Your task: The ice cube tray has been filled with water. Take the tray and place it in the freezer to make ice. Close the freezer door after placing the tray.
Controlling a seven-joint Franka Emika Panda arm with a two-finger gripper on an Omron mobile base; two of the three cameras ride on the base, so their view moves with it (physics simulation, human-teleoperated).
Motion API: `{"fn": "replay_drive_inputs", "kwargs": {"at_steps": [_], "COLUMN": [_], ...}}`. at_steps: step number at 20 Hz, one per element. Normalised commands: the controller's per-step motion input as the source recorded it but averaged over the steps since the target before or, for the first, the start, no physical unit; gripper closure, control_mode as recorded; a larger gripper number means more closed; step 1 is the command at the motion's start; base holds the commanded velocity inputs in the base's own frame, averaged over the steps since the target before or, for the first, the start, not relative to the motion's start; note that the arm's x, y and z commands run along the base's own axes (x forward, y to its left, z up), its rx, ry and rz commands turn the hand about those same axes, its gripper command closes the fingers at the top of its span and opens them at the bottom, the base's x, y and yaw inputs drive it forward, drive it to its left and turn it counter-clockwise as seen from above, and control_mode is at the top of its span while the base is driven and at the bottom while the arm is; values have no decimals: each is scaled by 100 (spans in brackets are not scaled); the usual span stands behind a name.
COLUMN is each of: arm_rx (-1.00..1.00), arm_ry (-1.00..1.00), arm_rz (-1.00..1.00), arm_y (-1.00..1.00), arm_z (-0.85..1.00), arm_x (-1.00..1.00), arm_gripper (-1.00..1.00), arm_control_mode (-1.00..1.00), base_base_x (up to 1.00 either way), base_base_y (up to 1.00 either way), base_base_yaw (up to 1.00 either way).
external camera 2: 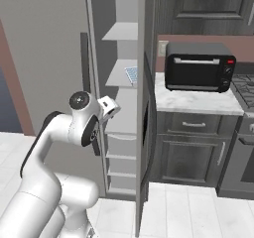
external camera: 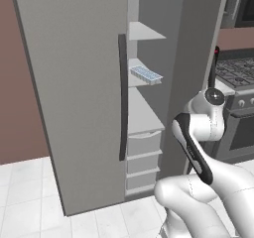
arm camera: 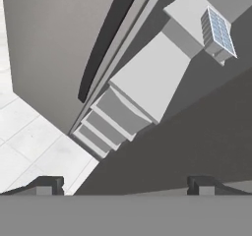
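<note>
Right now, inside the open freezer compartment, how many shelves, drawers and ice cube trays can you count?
White shelves: 3, the top shelf, the tray's shelf and the wide shelf
Drawers: 3, the upper drawer, the middle drawer and the lower drawer
Ice cube tray: 1, overhanging its shelf's edge
Total: 7

Matt grey freezer (external camera: 74, 83), smooth white shelves (external camera: 144, 118), glossy pale-blue water (external camera: 147, 74), dark wood-grain cabinets (external camera 2: 198, 148).
</note>
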Motion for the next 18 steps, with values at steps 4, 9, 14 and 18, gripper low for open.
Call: {"fn": "replay_drive_inputs", "kwargs": {"at_steps": [4,9,14,18], "arm_rx": [0,0,0,0], "arm_ry": [0,-5,-7,-13], "arm_rz": [0,0,0,-1], "arm_y": [0,0,0,0], "arm_z": [0,-1,-11,-6], "arm_x": [0,0,0,1], "arm_gripper": [-100,-100,-100,-100], "arm_control_mode": [-100,-100,-100,-100], "base_base_x": [0,0,0,0], "base_base_y": [0,0,0,0], "base_base_yaw": [0,0,0,0]}}
